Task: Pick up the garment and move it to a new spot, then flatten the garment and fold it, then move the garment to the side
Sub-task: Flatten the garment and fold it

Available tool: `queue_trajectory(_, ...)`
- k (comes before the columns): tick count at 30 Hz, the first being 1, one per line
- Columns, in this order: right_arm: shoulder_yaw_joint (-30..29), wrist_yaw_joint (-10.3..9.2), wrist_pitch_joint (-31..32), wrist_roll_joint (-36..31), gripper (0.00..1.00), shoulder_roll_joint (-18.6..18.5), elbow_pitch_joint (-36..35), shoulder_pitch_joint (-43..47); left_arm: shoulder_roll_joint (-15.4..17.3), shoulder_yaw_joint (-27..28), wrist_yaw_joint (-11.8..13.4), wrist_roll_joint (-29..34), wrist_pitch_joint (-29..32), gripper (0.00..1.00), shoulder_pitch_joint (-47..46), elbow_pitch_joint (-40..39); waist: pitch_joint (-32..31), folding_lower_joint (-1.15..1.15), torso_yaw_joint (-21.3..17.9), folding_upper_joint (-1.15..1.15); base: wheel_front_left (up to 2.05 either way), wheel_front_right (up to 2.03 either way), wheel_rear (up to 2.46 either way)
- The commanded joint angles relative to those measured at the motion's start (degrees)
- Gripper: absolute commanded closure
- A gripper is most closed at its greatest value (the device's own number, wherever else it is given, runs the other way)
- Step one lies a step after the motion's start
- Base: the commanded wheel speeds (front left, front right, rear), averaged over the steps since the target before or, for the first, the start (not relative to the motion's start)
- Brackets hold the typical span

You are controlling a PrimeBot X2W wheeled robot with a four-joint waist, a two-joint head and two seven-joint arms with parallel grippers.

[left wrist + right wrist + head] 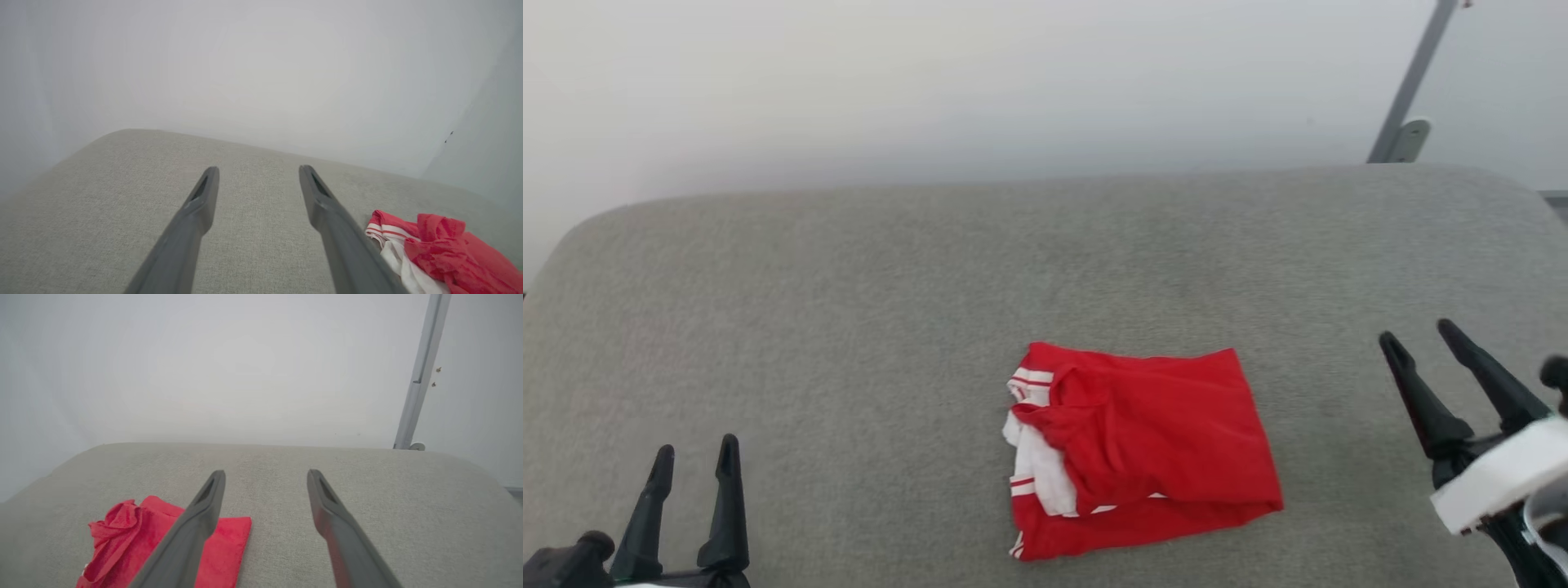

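The garment (pixel 1152 441), a red T-shirt with white sleeves and striped trim, lies folded into a rough rectangle on the grey cushioned surface (pixel 849 310), near its front middle. Its white sleeve and striped bands show at the left edge. My left gripper (pixel 694 459) is open at the lower left, well apart from the cloth. My right gripper (pixel 1421 335) is open at the right, a short gap from the garment's right edge. In the left wrist view the garment (pixel 441 249) sits beyond the right finger. In the right wrist view the garment (pixel 139 539) lies partly behind the left finger.
A pale wall rises behind the cushion's rounded back edge. A grey metal pole (pixel 1409 82) with a foot stands at the back right. Bare cushion stretches left of the garment and behind it.
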Motion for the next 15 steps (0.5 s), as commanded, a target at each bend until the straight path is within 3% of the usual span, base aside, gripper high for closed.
queue_trajectory(1, -0.7, -0.02, -2.5, -1.5, 0.0, 0.3, 0.8, 1.1, -0.2, 0.6, -0.5, 0.7, -0.3, 0.0, 0.8, -0.3, -1.0, 0.0, -1.1, 0.0, 0.0, 0.0, 0.0)
queue_trajectory(15, -1.5, -0.02, -15.5, -6.2, 0.0, 2.0, 10.3, 5.5, -2.1, 3.3, -1.9, 3.7, -0.3, 0.0, 3.3, 1.3, -3.4, 0.0, -2.8, 0.0, 0.0, 0.0, 0.0)
